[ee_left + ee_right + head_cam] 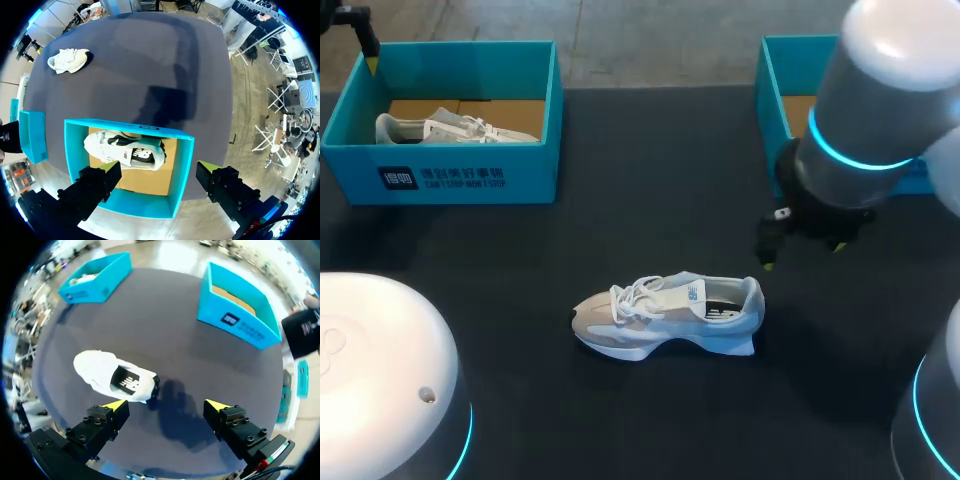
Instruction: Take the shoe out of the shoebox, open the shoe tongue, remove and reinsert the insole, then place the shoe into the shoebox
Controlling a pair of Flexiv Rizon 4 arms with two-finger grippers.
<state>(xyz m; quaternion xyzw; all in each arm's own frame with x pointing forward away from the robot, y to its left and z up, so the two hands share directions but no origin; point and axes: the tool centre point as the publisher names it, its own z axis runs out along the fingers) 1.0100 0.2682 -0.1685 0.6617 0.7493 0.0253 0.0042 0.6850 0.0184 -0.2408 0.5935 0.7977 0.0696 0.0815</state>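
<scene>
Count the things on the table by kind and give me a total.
Shoes: 2
Boxes: 2
Total: 4

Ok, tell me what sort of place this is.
Probably a robot bench for shoe-handling trials: a dark table carries two teal boxes, the left shoebox holding a shoe, the right shoebox beside my right arm, and a loose sneaker.
</scene>
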